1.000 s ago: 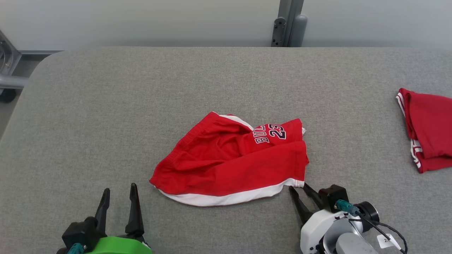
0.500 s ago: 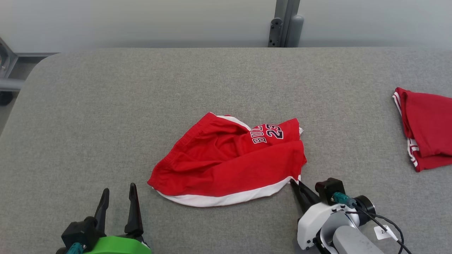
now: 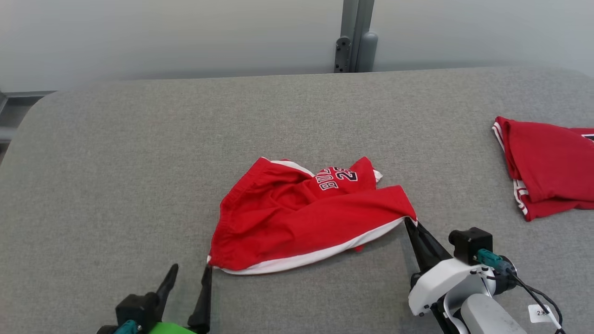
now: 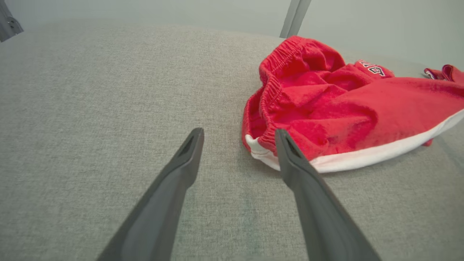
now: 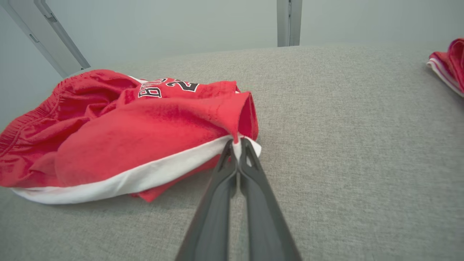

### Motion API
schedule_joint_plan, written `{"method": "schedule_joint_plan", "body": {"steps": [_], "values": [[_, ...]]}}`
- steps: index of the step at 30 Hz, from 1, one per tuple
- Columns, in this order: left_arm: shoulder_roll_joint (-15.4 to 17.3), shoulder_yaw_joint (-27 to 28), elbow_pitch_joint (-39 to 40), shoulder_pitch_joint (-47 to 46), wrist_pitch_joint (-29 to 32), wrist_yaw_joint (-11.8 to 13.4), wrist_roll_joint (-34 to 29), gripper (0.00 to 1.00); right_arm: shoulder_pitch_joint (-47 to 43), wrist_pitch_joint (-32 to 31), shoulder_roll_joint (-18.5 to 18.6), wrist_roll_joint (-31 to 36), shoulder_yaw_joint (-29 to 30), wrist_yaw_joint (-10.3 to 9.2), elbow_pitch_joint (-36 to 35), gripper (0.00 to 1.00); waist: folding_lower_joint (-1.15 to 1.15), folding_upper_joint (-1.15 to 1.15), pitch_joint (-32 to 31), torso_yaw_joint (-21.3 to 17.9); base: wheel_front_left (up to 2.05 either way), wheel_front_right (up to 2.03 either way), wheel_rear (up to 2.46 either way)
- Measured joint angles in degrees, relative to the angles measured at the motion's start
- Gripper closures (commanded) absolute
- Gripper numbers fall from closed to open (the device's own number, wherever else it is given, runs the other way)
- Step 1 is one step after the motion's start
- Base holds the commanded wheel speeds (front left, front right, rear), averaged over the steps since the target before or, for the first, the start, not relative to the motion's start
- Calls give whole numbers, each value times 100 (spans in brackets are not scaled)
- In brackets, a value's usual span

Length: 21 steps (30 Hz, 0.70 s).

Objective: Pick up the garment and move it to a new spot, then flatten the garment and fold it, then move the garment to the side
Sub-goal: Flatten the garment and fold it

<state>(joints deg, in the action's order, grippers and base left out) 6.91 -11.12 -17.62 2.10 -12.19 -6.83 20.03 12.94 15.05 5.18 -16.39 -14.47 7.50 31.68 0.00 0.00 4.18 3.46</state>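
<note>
The garment (image 3: 301,218) is a crumpled pair of red shorts with a white hem band and black lettering, lying mid-table. My right gripper (image 3: 410,223) is shut on its white-trimmed right corner and holds that corner raised off the cloth surface; the right wrist view shows the fingers (image 5: 235,145) pinching the white hem of the garment (image 5: 119,137). My left gripper (image 3: 189,271) stands open at the lower left, its right fingertip beside the garment's lower-left corner. In the left wrist view the open left gripper (image 4: 239,132) sits just short of the elastic waistband of the garment (image 4: 326,105).
A second red garment (image 3: 547,171) with striped trim lies folded at the table's right edge. The grey padded table (image 3: 139,153) has bare room to the left and behind. A grey post (image 3: 355,35) rises behind the far edge.
My right gripper closed on the garment's right corner and lifted it up and rightward. The head camera shifted, and the left gripper came closer to the garment's lower-left corner.
</note>
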Motion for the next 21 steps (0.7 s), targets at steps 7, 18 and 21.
{"method": "schedule_joint_plan", "body": {"steps": [7, 18, 21], "values": [[568, -949, -334, -308, 46, -49, -339, 0, -34, 1, 69, -70, 26, 0, -46, 100, 0, 0, -25, -164, 0, 0, 0], [628, -1472, -1072, -893, -108, -57, -163, 0, 37, 1, 82, -166, -7, 0, -35, 100, 0, 0, 117, -249, 0, 0, 0], [628, -1644, -1222, -988, -152, -57, -73, 11, 59, 0, 90, -165, 12, 0, -44, 100, 0, 0, 155, -267, 0, 0, 0]]}}
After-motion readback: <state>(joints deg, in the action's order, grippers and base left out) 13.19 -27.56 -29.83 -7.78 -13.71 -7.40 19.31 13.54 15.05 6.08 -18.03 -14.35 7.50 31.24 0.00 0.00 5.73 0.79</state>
